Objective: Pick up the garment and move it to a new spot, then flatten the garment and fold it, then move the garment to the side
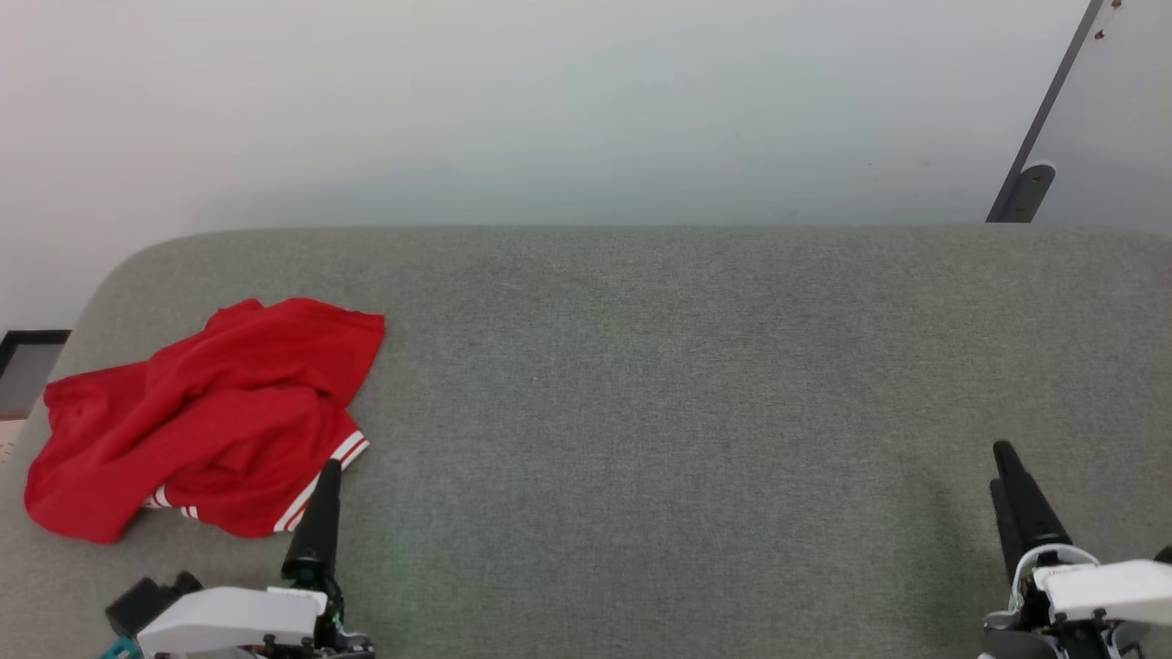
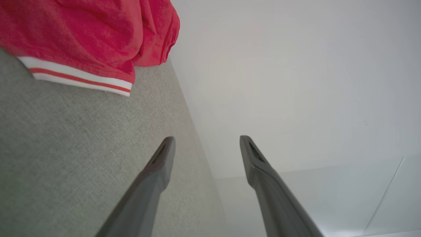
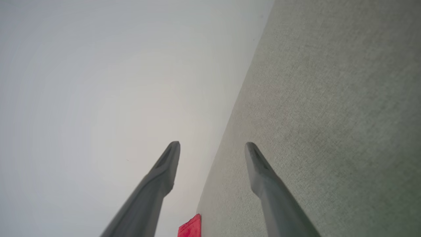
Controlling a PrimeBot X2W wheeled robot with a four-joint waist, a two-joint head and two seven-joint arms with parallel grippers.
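Nearest the robot are two grippers, one at each lower corner of the head view, both pointing away over one grey fabric-covered surface (image 1: 641, 412). The left gripper (image 1: 328, 471) has its two dark fingers spread apart with nothing between them, as its own wrist view shows (image 2: 207, 144). The right gripper (image 1: 1004, 453) is likewise spread wide and empty (image 3: 212, 148), low on the right, well apart from the cloth. There is one garment (image 1: 201, 412), lying crumpled in a loose heap on the left part of the surface, close to its left edge and toward the near side. The left gripper's tip stands just beside its nearest hem. From the left wrist, the hem lies ahead of the fingers and off to one side, not between them (image 2: 82, 33). The garment is bright red and soft, thrown into folds and creases. Two stretches of trim show along its near edge, each banded white, red, white. No lettering shows among the folds. A small red corner of it also shows at the bottom of the right wrist view (image 3: 190, 227). Beyond the garment the grey surface runs bare to its rounded far edge. Behind that stands a pale wall (image 1: 549, 110), with one slanted grey metal strut (image 1: 1035, 137) at the far right.
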